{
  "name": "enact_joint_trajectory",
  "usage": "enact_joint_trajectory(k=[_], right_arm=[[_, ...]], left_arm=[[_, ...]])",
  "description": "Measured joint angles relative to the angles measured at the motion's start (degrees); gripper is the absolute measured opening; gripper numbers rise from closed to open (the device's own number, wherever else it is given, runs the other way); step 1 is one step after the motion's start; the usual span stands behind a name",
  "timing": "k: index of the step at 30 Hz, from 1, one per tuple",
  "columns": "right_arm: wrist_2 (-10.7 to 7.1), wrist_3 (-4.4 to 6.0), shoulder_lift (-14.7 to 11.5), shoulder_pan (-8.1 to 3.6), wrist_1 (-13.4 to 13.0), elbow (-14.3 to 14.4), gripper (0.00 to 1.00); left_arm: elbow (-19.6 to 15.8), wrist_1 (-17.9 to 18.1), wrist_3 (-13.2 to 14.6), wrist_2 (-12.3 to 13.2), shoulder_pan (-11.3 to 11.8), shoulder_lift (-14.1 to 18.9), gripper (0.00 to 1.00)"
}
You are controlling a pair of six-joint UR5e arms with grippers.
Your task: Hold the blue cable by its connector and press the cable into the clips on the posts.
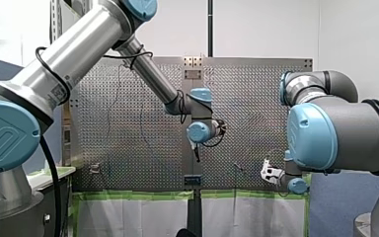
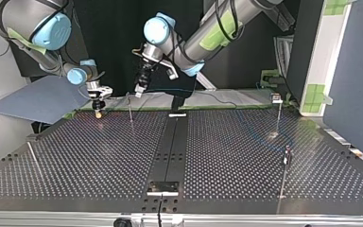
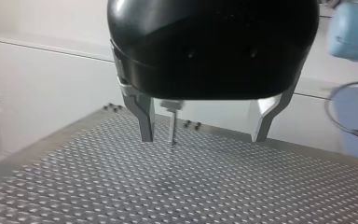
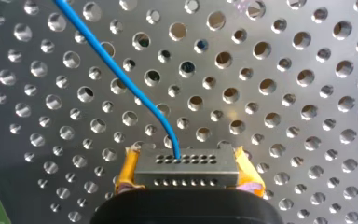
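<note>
While my right gripper [image 4: 186,161] clamps tight on the grey multi-pin connector [image 4: 186,172] of the thin blue cable [image 4: 116,70] over the perforated metal table [image 4: 298,84] | my left gripper [image 3: 203,136] gapes wide, empty, thin metal post [image 3: 172,128] ahead

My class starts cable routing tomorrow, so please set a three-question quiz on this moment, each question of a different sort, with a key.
1. True or false: my right claw is shut on the connector of the blue cable.
2. In the left wrist view, what shows in the gap between the fingers of my left claw? A a post; B the connector; C a hand.
3. Fill in: my left claw's fingers stand ____.
Key: 1 true; 2 A; 3 open.
</note>
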Motion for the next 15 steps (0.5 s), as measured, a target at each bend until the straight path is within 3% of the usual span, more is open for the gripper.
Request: enact_joint_trajectory(k=[15], right_arm=[[0.0,0.06,0.0,0.08,-0.08,-0.03,0.0]], left_arm=[[-7.22,1.13,-0.3,-0.23,0.1,7.22,0.98]])
